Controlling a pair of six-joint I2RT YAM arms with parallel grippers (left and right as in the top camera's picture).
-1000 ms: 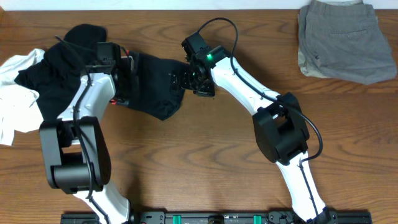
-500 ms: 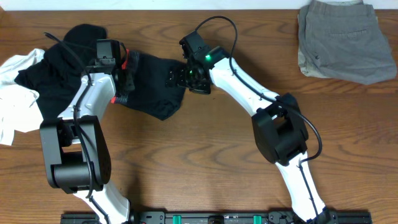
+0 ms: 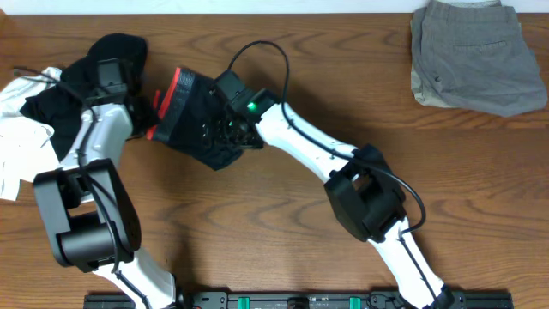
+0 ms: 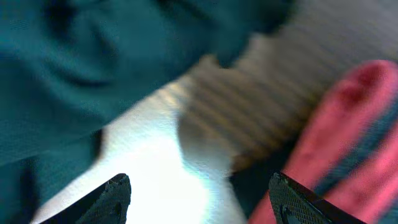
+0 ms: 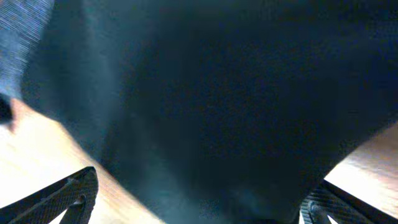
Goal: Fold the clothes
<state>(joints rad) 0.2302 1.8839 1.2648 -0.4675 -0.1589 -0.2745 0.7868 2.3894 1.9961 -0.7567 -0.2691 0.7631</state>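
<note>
Both pairs of my jaws stand wide apart, gripping nothing. My right jaws hang spread over the black trousers (image 3: 190,113), which lie bunched on the worktop (image 3: 283,215), red waistband (image 3: 171,90) turned toward my left jaws. Those sit between that band and a black garment (image 3: 60,103) heaped on a white shirt (image 3: 21,146). Grey shorts (image 3: 476,56) lie folded at the far right corner, well apart.

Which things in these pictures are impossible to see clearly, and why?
White shirt: overhead, partly under the black cloth and cut by the left edge.
Shorts: overhead, the top edge cuts them.
Trousers: overhead, the right hand covers their middle; the right wrist view shows only dark cloth.
Left wrist view: blurred, so the bluish fabric cannot be named.
</note>
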